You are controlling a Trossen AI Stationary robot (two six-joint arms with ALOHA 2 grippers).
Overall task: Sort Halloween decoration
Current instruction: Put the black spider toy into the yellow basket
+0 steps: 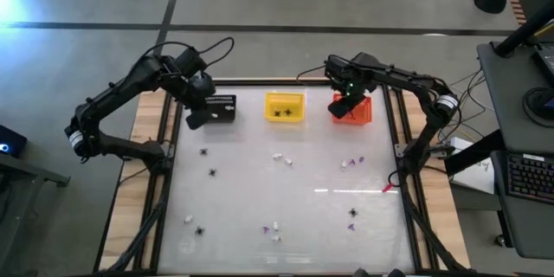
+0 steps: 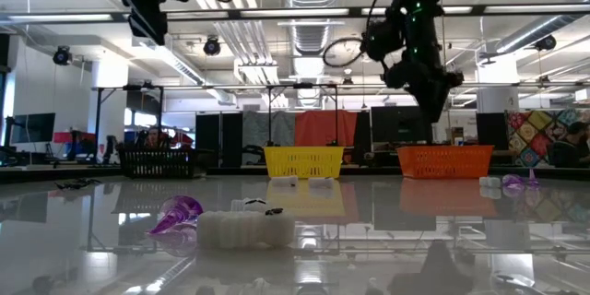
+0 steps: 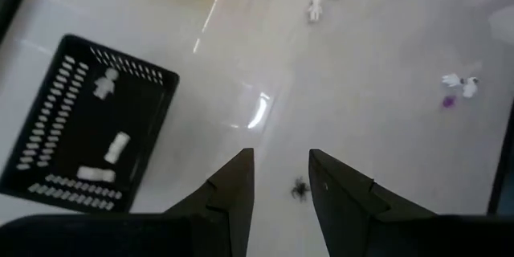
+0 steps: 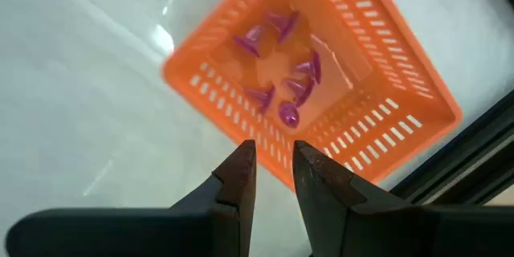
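Your right gripper [image 4: 269, 169] hangs above the orange basket [image 1: 353, 109], its fingers apart with only a narrow gap and nothing between them; several purple bits [image 4: 281, 56] already lie inside that basket. Your left gripper [image 3: 281, 181] hovers beside the black basket [image 3: 88, 124], fingers apart and empty, with a black spider [image 3: 300, 189] on the table right below the gap. White bits [image 3: 108, 148] sit in the black basket, and dark shapes show in the yellow basket [image 1: 285, 106].

The rest of the decoration lies scattered over the white table [image 1: 242, 190]: spiders toward the left arm's side, white pieces near the middle, purple ones toward the right arm's side and the near edge.

Watch these risks:
- The trinkets are tiny and the tabletop looks glossy, so closing fingers may flick one away rather than pinch it.
- The baskets look light; a low pass could nudge one.
- The spider sits close to the black basket, which holds white bits, so the wrong bin is an easy slip.

You can't tell from above exactly what lies in the yellow basket. In the low view the basket walls hide all the contents, and the farther trinkets blur into reflections.
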